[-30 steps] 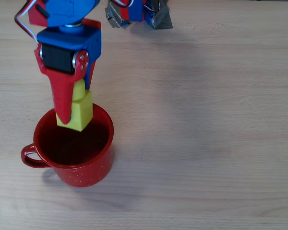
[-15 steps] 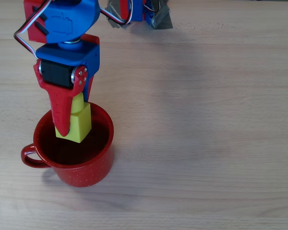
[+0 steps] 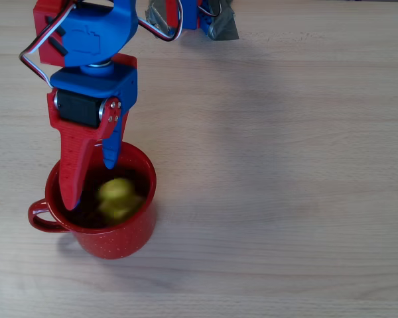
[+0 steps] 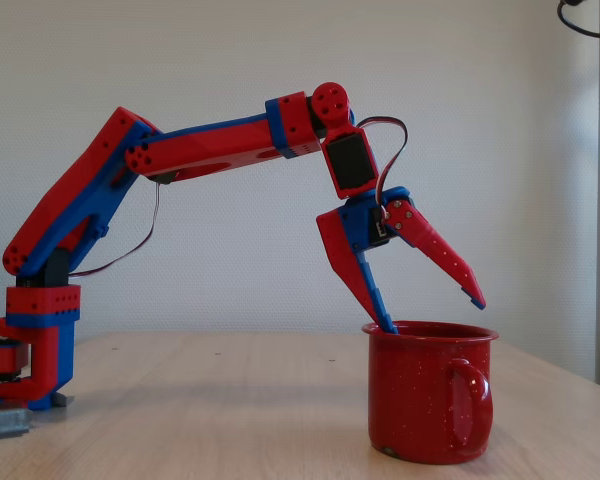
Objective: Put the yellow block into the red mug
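Hovering with jaws spread wide above the red mug [image 3: 116, 232], the gripper [image 3: 89, 182] is holding nothing; the yellow block [image 3: 118, 197] is showing as a blur inside the mug, its orientation unreadable.

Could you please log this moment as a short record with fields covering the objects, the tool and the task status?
surface: pale wooden table
container: large glossy red enamel mug, upright, handle toward the left edge of the overhead view
block: small yellow plastic brick, blurred, inside the mug
tool: red and blue two-finger tool, open, empty, over the mug's mouth
contact: one finger tip dips below the rim in the fixed view
task status: block released into the mug
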